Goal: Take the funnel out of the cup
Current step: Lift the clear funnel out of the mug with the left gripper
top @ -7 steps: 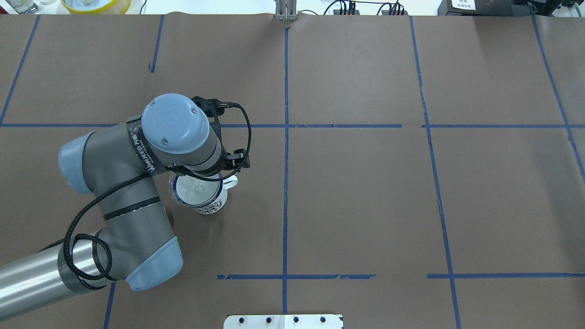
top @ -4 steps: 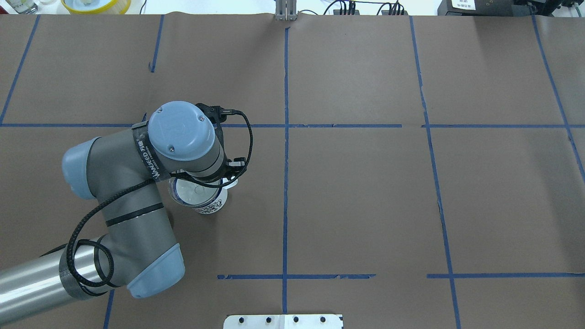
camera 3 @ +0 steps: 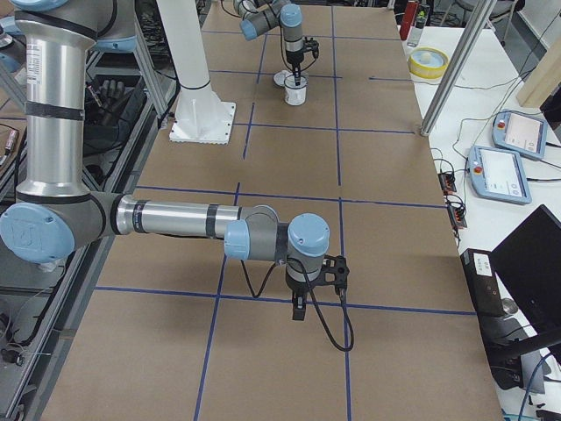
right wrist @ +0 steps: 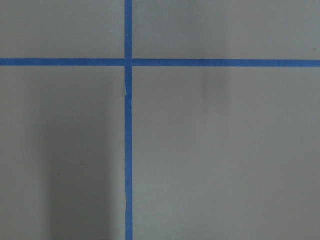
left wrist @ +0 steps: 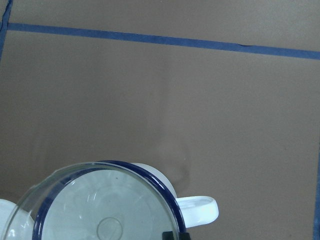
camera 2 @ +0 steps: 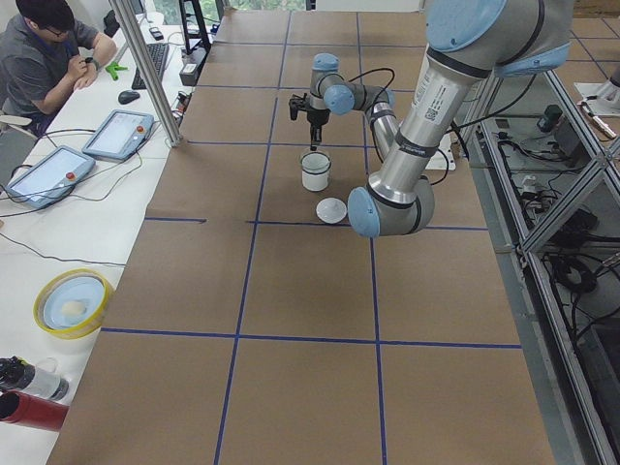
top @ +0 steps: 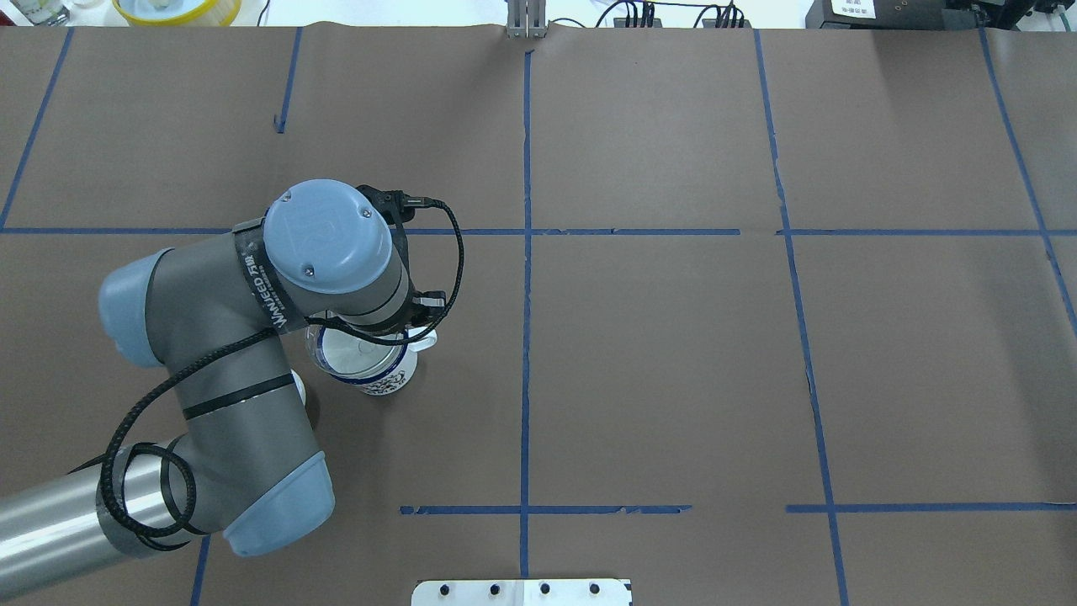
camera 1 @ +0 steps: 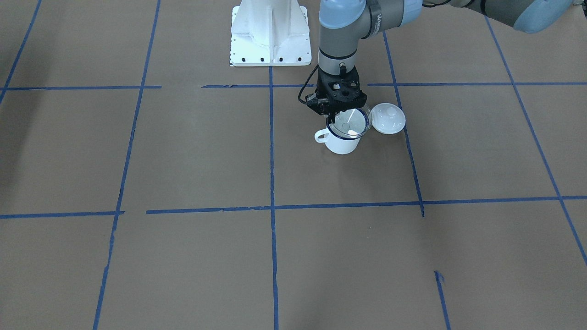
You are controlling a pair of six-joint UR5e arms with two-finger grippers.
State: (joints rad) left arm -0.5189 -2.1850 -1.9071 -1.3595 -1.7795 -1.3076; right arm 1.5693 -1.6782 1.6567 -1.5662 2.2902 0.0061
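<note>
The white mug (camera 1: 341,143) with a dark blue rim stands on the brown table, its handle (left wrist: 200,210) pointing toward the table's centre line. The clear funnel (camera 1: 352,120) sits tilted over the mug's mouth, shifted off its rim; it also shows in the overhead view (top: 349,349) and in the left wrist view (left wrist: 60,200). My left gripper (camera 1: 331,118) is shut on the funnel's rim from above; the wrist hides it in the overhead view. My right gripper (camera 3: 298,307) hangs over bare table far from the mug, and it is open.
A white round knobbed lid (camera 1: 388,118) lies on the table right beside the mug. The robot's white base (camera 1: 269,34) stands behind. Blue tape lines (right wrist: 127,150) cross the brown table cover. A yellow bowl (top: 177,8) sits off the far left corner.
My left wrist dipped toward the mug, then rose and moved slightly left. The funnel has shifted left and tilted off the mug's rim. The mug has stayed in place.
</note>
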